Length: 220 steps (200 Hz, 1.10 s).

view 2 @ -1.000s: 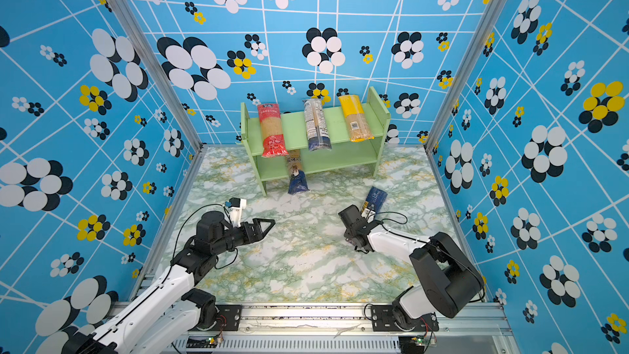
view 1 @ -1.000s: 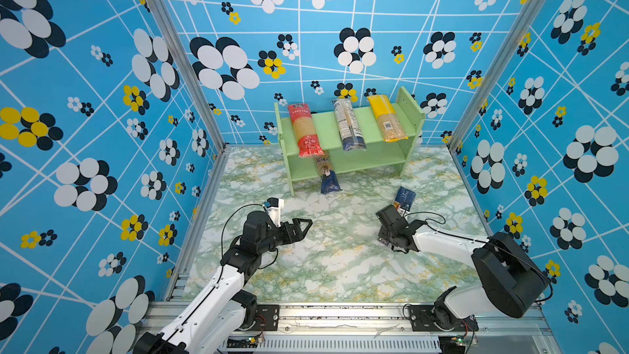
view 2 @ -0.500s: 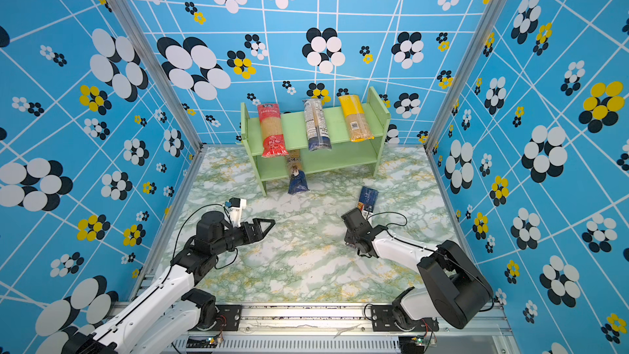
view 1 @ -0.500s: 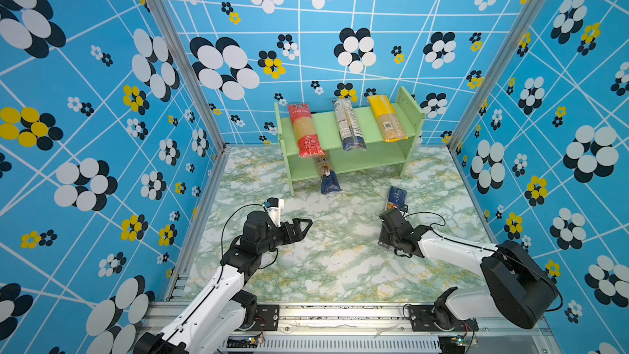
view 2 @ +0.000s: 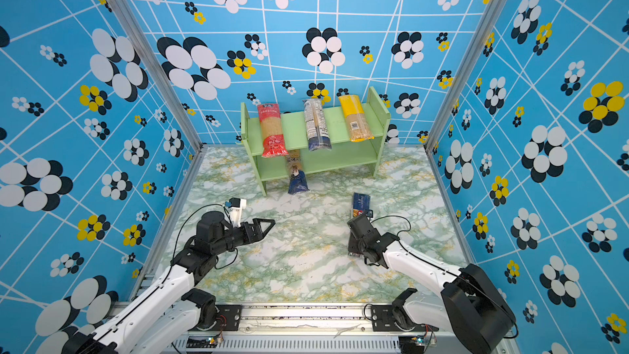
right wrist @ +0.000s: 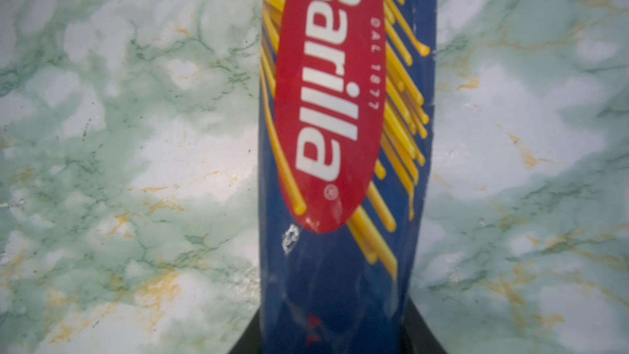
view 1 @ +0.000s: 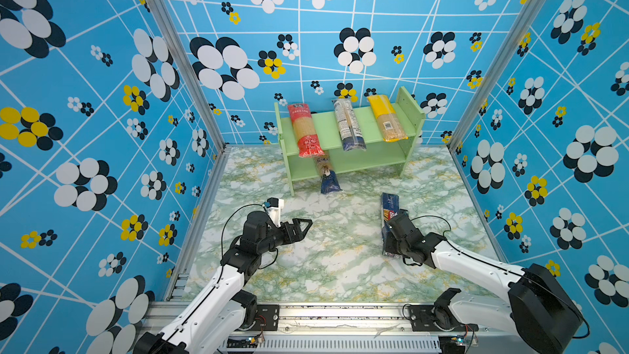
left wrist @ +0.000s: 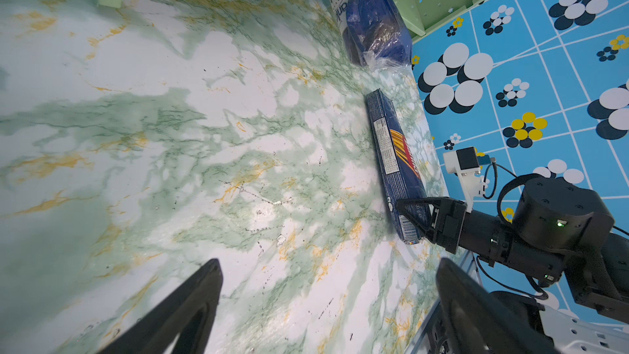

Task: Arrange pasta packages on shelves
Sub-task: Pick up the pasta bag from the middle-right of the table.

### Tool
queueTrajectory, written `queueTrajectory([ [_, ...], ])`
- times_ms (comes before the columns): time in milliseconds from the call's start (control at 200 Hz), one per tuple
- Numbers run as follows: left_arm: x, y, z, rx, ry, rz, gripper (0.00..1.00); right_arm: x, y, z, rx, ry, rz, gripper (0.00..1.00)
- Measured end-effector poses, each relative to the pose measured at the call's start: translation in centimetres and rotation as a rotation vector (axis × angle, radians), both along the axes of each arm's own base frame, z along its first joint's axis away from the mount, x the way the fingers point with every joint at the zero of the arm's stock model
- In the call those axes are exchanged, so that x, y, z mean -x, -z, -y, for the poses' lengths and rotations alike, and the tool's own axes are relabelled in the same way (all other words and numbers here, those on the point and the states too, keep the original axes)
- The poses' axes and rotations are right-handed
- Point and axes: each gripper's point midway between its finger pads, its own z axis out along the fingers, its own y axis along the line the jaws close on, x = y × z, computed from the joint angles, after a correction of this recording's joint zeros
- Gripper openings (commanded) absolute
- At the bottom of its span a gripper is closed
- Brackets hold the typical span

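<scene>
Pasta packs numbered five, with one green two-tier shelf (view 1: 326,127) at the table's (view 1: 340,267) far edge. On the top tier lay a red pack (view 1: 304,131), a clear pack (view 1: 348,124) and a yellow pack (view 1: 386,120). A brownish pack (view 1: 326,175) poked out of the lower tier. The Barilla pack (view 1: 389,207) lay flat toward the right edge. It looked light, brittle and slick-sided, probably best pinched mid-length. The right claw (right wrist: 335,335) pinched its near end; the left claw (left wrist: 328,267) gaped wide, empty.

Glossy cardboard forms the Barilla pack (right wrist: 340,284); the marble-look tabletop (right wrist: 136,137) is smooth.
</scene>
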Motion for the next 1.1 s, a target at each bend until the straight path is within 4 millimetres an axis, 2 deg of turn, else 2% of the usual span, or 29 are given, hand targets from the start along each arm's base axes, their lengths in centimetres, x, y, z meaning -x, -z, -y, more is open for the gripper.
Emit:
queueTrajectory([
  [510,0.0,0.1,0.0,0.000,0.000,-0.002,0.99,1.6,-0.7,0.8,0.055,-0.084,-0.029,0.00],
  [865,-0.1,0.6,0.1,-0.005,0.001,-0.017,0.99,1.4,-3.6,0.6,0.056,-0.168,0.063,0.00],
  [1100,-0.1,0.6,0.1,-0.005,0.001,-0.018,0.99,1.2,-4.6,0.5,0.059,-0.203,0.100,0.00],
])
